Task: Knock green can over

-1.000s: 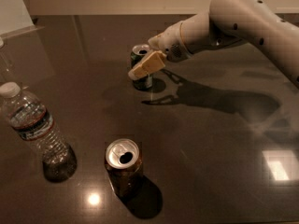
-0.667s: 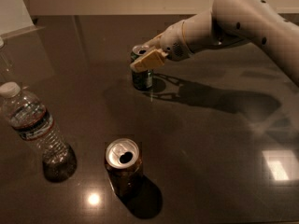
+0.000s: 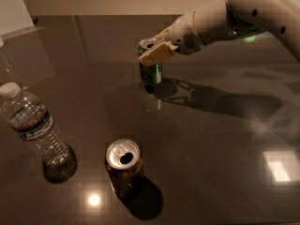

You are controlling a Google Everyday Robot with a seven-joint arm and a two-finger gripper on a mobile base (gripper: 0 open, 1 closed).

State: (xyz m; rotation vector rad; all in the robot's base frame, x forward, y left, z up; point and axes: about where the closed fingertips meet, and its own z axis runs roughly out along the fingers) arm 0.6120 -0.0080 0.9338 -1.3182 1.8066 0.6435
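Observation:
The green can [image 3: 151,71] is held upright just above the dark table near the middle back, its silver top showing behind the gripper. My gripper [image 3: 157,52] comes in from the upper right on a white arm. Its pale finger [image 3: 156,54] lies across the front of the can's upper part, at the rim. The can's lower body shows below the finger.
A brown can [image 3: 123,168] with a wide silver top stands upright at the front middle. A clear water bottle [image 3: 33,124] with a white cap stands at the front left. A white panel [image 3: 13,9] leans at the back left corner.
The gripper has moved slightly up and closer onto the green can's top. The can is still upright. The brown can and bottle have not moved.

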